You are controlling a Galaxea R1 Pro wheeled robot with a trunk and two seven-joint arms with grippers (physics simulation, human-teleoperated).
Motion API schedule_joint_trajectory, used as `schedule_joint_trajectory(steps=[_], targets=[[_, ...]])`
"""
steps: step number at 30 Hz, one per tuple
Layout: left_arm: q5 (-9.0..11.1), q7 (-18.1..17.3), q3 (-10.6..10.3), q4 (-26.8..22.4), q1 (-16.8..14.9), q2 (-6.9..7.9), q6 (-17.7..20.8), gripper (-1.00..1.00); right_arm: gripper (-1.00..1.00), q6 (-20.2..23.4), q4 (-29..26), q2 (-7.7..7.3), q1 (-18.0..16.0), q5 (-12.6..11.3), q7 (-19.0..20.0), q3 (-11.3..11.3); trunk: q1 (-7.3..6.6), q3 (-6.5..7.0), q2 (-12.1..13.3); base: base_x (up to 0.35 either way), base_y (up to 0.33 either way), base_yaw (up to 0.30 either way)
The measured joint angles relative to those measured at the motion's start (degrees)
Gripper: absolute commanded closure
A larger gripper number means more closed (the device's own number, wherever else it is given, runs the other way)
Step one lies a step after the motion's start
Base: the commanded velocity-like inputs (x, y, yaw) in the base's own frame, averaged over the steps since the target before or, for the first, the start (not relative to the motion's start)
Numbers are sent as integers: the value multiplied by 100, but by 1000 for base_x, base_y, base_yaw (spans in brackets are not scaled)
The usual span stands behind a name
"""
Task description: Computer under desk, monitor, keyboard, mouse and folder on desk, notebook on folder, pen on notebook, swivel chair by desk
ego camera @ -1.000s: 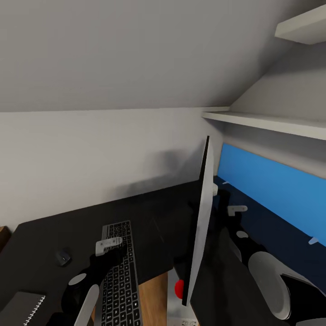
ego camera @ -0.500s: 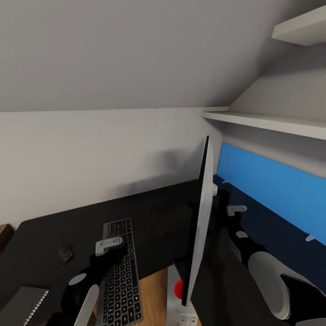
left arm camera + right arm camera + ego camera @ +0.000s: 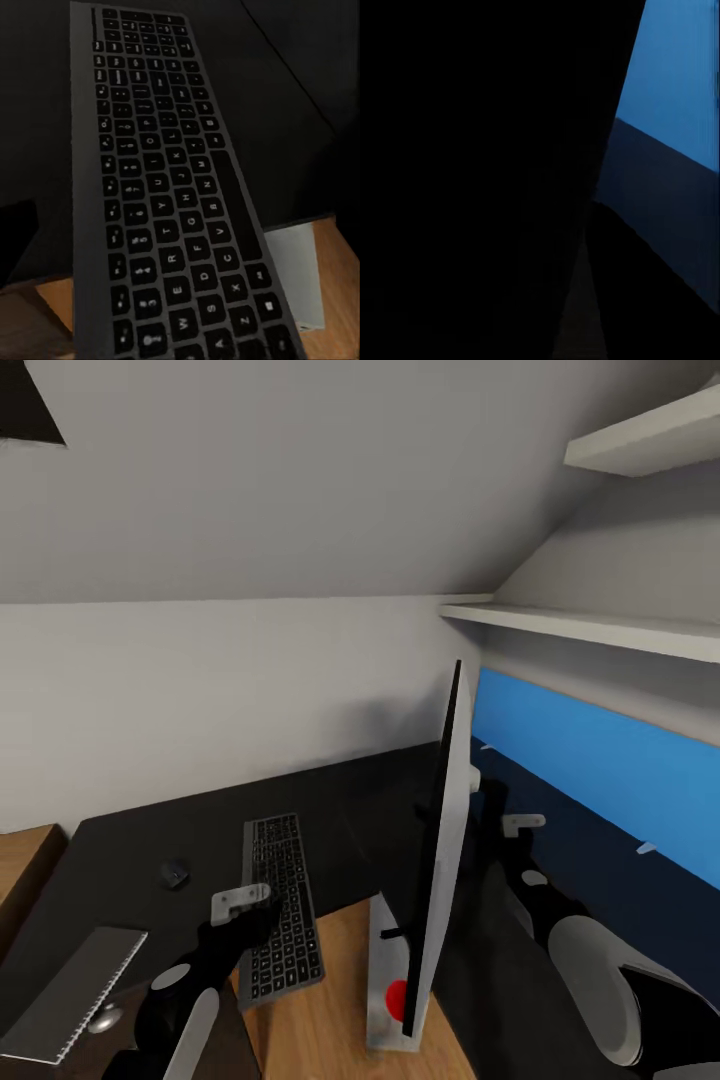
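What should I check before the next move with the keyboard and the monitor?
1. Keyboard fully on the desk: not ok, its near end overhangs the desk edge above the wood floor.
2. Mouse on the desk beside the keyboard: ok.
3. Monitor standing on the desk: cannot tell, it shows edge-on with its lower end out over the floor.
4. Left gripper fingers closed on the keyboard: cannot tell, they sit right at its edge.
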Motion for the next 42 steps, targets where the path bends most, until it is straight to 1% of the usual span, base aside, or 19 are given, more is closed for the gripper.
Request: schedule_joint_trajectory(steps=[16,25,42], targets=[[0,0,-4,-1,1,0,15,-100,100,-4,6,0,0,-12,-3,1,0,0,0,-335,0,20],[0,0,-4,-1,2,1,25,-100,100,-7,-9,0,-5,-28,-9,1,0,-18,0,-335,-91,195],[0,0,-4,0,1,1,25,-100,100,-8,-156,-5,-4,-14,-7,-25,0,-103,-1,-335,-132,210]])
